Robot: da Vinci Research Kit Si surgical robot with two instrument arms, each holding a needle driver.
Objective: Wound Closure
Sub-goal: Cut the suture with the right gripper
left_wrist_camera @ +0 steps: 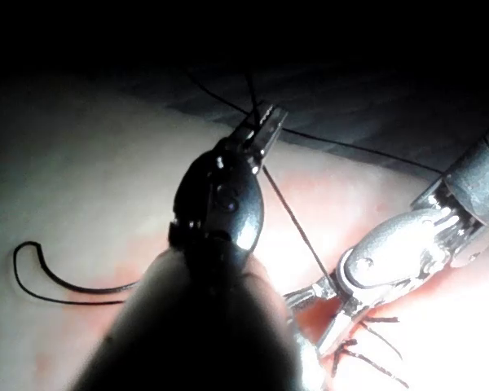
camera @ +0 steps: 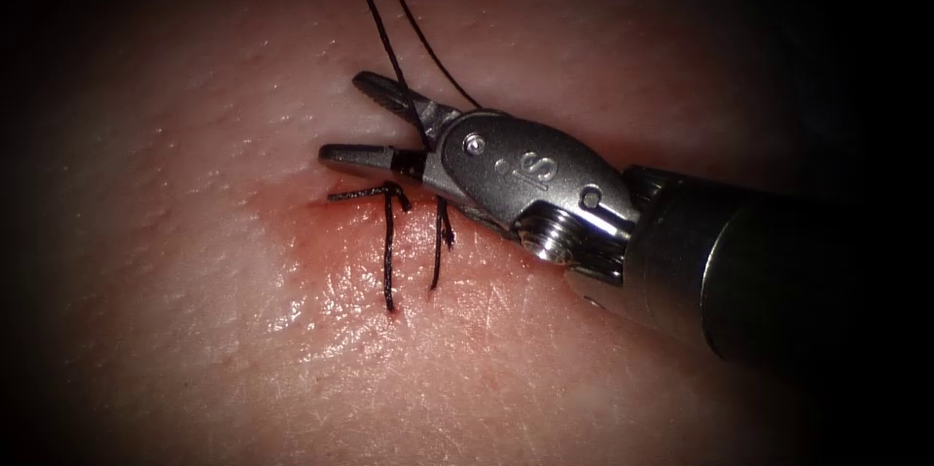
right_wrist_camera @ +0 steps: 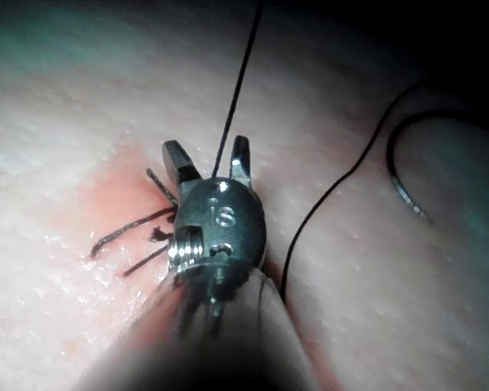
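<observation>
Right arm's tool [camera: 375, 125] enters the endoscope view from the lower right and reaches the centre of the frame, its two jaws spread apart with a strand of thread [camera: 384, 33] running down between them from the top edge. A second strand runs beside it from the top edge and disappears behind the tool's head. The jaws grip nothing. Just below the lower jaw, a knotted stitch [camera: 394, 196] sits on the tissue [camera: 195, 281], with short cut ends of thread [camera: 389, 267] lying over a patch of red fluid [camera: 321, 233].

From the left wrist view, the left arm's tool [left_wrist_camera: 265, 122] has its jaws clenched on the thread, which stretches taut from them down toward the open jaws of the right arm's tool. The curved needle [left_wrist_camera: 33, 277] lies free on the tissue, well apart from both tools and not in the tissue. From the right wrist view, the needle [right_wrist_camera: 403, 175] also rests on the surface, its thread trailing back past the tool's shaft.
</observation>
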